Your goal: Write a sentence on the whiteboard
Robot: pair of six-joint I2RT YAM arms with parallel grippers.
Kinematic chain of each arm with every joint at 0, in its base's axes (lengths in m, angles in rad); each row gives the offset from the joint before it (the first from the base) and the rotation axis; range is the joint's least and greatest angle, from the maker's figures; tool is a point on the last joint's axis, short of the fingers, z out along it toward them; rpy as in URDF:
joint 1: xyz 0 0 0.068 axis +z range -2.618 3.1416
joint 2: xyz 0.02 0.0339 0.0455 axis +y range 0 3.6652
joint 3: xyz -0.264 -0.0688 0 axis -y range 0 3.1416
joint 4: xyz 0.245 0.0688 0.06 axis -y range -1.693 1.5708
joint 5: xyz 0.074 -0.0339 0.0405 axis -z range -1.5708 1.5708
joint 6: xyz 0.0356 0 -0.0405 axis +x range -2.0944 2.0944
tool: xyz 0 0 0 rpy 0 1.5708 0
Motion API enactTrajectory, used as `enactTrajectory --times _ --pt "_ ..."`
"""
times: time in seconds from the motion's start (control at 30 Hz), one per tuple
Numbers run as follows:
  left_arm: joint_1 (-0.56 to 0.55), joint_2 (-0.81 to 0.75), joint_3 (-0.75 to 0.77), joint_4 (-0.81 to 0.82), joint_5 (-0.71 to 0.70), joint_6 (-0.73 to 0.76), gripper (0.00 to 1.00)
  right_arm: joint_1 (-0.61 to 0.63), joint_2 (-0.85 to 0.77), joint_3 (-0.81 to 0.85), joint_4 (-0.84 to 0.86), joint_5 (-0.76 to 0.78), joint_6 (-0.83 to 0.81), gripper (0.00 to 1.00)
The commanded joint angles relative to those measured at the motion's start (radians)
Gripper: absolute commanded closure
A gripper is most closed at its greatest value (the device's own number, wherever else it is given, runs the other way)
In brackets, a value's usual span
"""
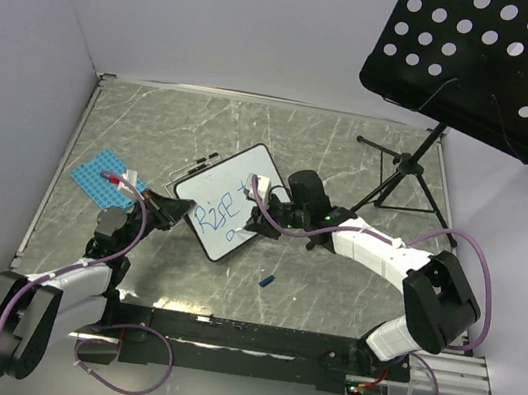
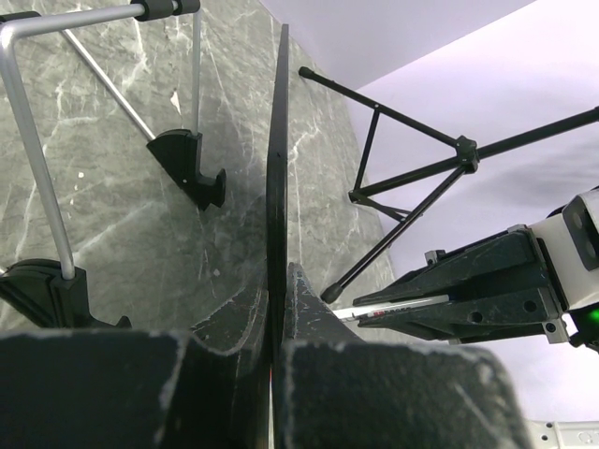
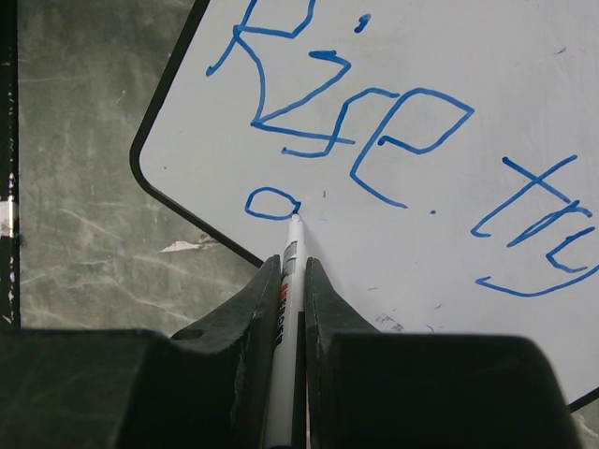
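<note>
Right wrist view showed the right gripper (image 3: 290, 269) with its jaws pinching a white marker (image 3: 284, 299). The marker's blue tip touched the whiteboard (image 3: 487, 56) beside a small loop under the R. The sentence (image 3: 374, 140) read "Rise. try" in blue. The board sat at an angle on the grey marble table (image 1: 354, 142), between the two arms. The left gripper (image 2: 278, 290) had its jaws pressed onto the board's black frame edge. A blue cap (image 1: 267, 281) lay near the board, and a blue studded plate (image 1: 95, 174) sat farther left.
</note>
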Motion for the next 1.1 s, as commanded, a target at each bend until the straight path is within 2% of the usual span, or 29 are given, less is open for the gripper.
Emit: enactTrajectory --times 0.0,0.37,0.73,1.07 --pt "-0.010 -0.007 -0.073 0.093 0.009 0.000 0.99 -0.003 -0.030 -0.028 -0.027 -0.012 -0.032 1.00" --pt "-0.010 0.008 -0.071 0.102 0.015 0.000 0.99 -0.014 -0.044 -0.045 -0.026 0.004 -0.032 1.00" --pt "-0.010 0.020 -0.073 0.119 0.018 0.003 0.99 -0.064 -0.105 0.007 -0.026 -0.056 0.011 1.00" --pt "-0.012 0.016 -0.077 0.123 0.023 0.003 0.99 -0.074 -0.052 0.029 0.002 -0.041 0.027 1.00"
